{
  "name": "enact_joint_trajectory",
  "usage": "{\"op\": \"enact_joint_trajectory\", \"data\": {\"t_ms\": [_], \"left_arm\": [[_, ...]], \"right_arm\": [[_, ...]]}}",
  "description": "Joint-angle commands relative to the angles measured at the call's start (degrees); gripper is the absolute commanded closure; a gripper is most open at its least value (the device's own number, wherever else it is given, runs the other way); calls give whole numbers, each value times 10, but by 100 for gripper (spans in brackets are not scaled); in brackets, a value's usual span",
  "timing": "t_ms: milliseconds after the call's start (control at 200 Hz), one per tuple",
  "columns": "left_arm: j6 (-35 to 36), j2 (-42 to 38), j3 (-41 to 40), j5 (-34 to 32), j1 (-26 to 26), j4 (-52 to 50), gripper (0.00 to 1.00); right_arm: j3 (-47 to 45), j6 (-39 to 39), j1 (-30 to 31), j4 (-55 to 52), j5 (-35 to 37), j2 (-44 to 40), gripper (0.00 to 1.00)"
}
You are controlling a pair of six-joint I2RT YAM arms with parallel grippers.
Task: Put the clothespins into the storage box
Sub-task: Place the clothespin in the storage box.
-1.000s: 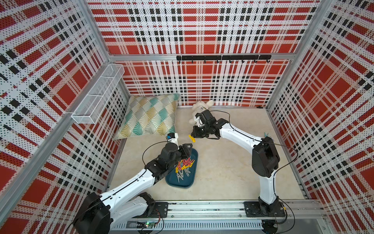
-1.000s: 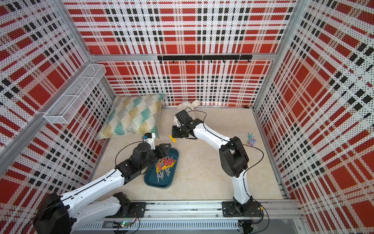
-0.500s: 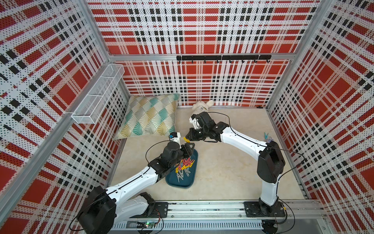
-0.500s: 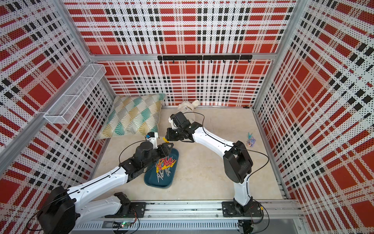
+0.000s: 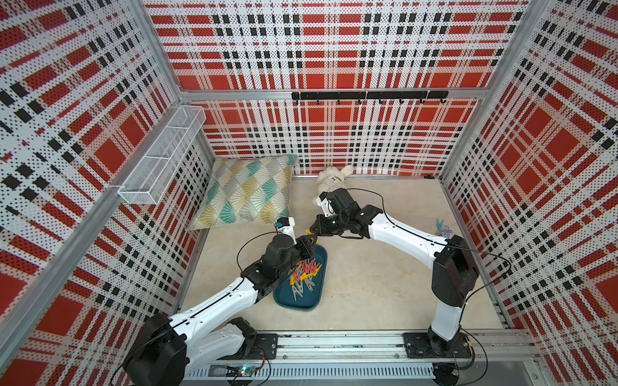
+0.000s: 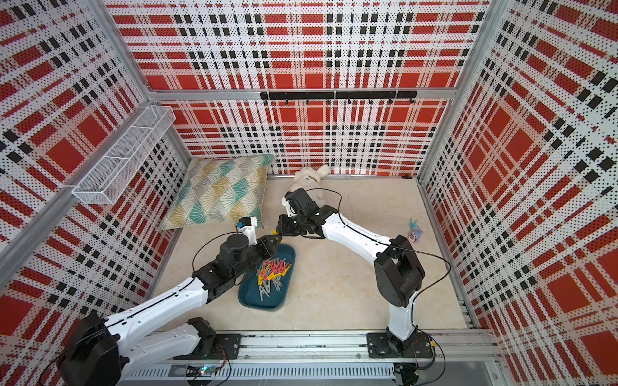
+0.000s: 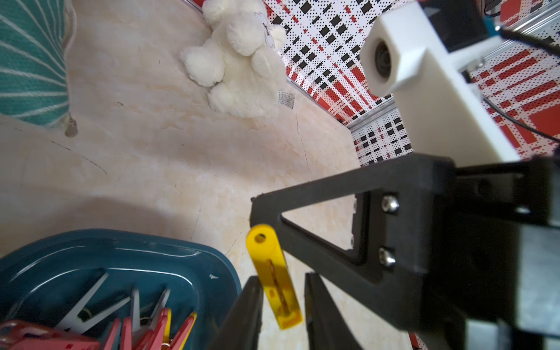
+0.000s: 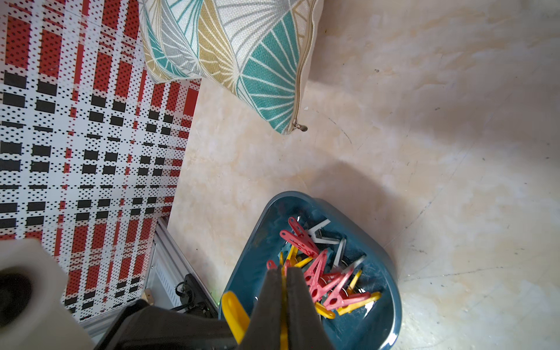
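The dark teal storage box [image 5: 317, 291] [image 6: 248, 294] lies on the floor at front centre. It holds a pile of red, yellow and grey clothespins [image 5: 304, 272] [image 8: 321, 272]. Above its far end my right gripper [image 5: 313, 230] [image 8: 283, 271] is shut on a yellow clothespin [image 6: 274, 231] [image 7: 272, 272]. My left gripper [image 6: 276, 239] [image 7: 281, 280] meets it there. Its jaws stand narrowly apart on either side of that pin, and a gap shows on one side. A light blue clothespin [image 5: 439, 223] lies alone on the floor at the right.
A patterned pillow [image 5: 250, 192] leans at the back left and a white plush toy [image 5: 331, 177] lies by the back wall. A small purple toy [image 5: 446, 231] sits beside the lone pin. A white wire basket [image 5: 160, 157] hangs on the left wall.
My right arm has raised the yellow clothespin a little and brought it to the left gripper. The left gripper has stayed nearly still and its jaws have narrowed around the pin.
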Motion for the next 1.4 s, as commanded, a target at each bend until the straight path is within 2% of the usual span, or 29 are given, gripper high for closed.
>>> {"op": "enact_joint_trajectory", "data": {"t_ms": [0,205,371,476,892,1092,1142,1298,1333,1393], "left_arm": [[3,-4,-8,8,5,18,77],[1,-18,-19,14,5,5,85],[1,-40,-24,17,5,-33,85],[3,-54,-24,20,5,-69,85],[-12,-76,-57,-4,-3,-223,84],[-45,-88,-86,-44,-43,-256,83],[-55,-93,-92,-54,-54,-261,82],[-76,-111,-102,-84,-79,-284,76],[-78,-118,-101,-92,-81,-291,72],[-80,-131,-97,-103,-83,-302,60]], "right_arm": [[-6,-1,7,10,2,-29,85],[0,-9,4,5,12,-34,71],[1,-21,-11,-5,28,-44,58],[-3,-33,-26,-13,41,-55,53],[-58,-84,-92,-46,100,-106,47],[-111,-88,-114,-44,120,-129,47],[-125,-108,-118,-44,129,-134,46],[-168,-123,-122,-46,184,-163,41],[-178,-127,-123,-46,201,-172,39],[-195,-132,-123,-45,233,-190,33]]}}
